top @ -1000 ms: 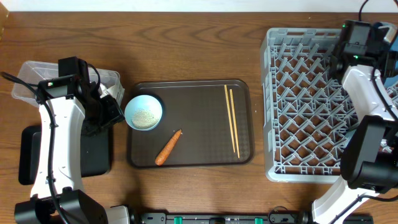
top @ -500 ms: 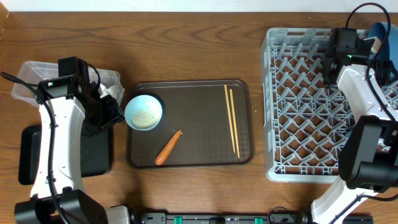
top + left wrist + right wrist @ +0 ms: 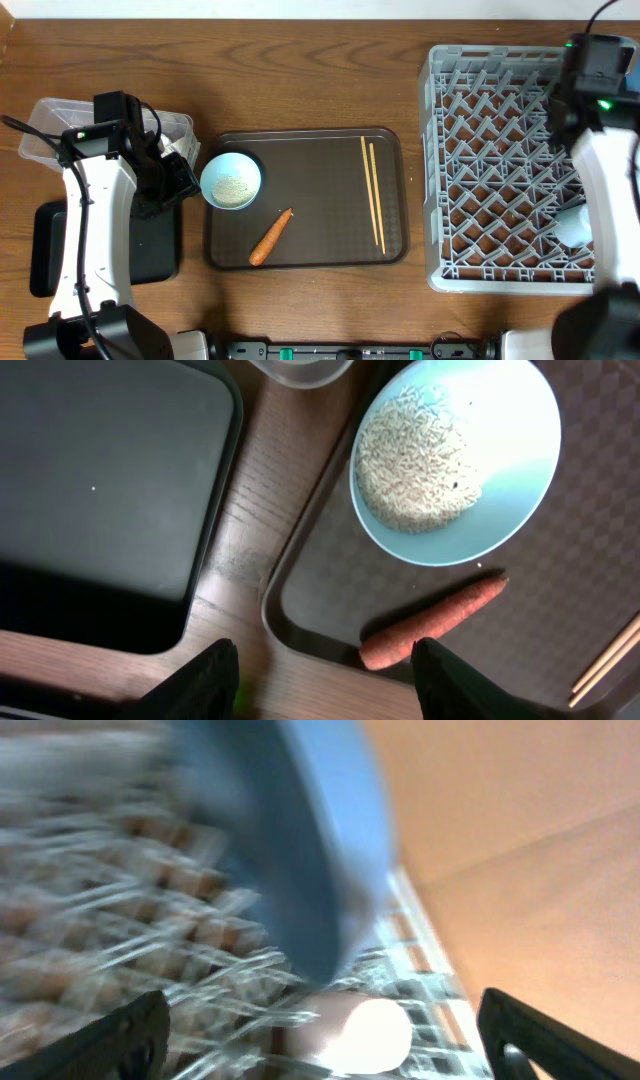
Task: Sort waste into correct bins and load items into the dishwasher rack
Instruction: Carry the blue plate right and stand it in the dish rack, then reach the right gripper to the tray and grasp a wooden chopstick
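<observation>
Your carrot (image 3: 271, 237) lies bare on the brown serving tray (image 3: 320, 160), slanted, towards the edge nearer the arm bases. Close to it but not touching sits the pale blue bowl (image 3: 515, 450), holding a flat heap of rice (image 3: 415, 465). The chopsticks (image 3: 372, 190) lie side by side along the tray's right part, well apart from both. Left of the serving tray you have the two bins: the clear tub (image 3: 40, 125) at the back and the black tray (image 3: 155, 250) nearer you, with your left arm stretched over them. The left gripper (image 3: 322, 665) hangs above the strip of table (image 3: 300, 60) between the black tray and the serving tray's corner. Its fingers (image 3: 215, 675) are partly open with nothing between them, and its wrist camera looks down on the bowl, the carrot and a chopstick tip. On the far right stands the grey rack (image 3: 490, 150), with your right arm reaching along its right side. The right wrist view is badly smeared. You can still make out the dark blue plate (image 3: 300, 850) standing on edge among the pegs and the white-pink cup (image 3: 355, 1032) low in the frame near the plate's rim. Whether the two touch you cannot tell. The right gripper (image 3: 320, 1020) has its fingers (image 3: 130, 1035) far apart, clasping nothing.
</observation>
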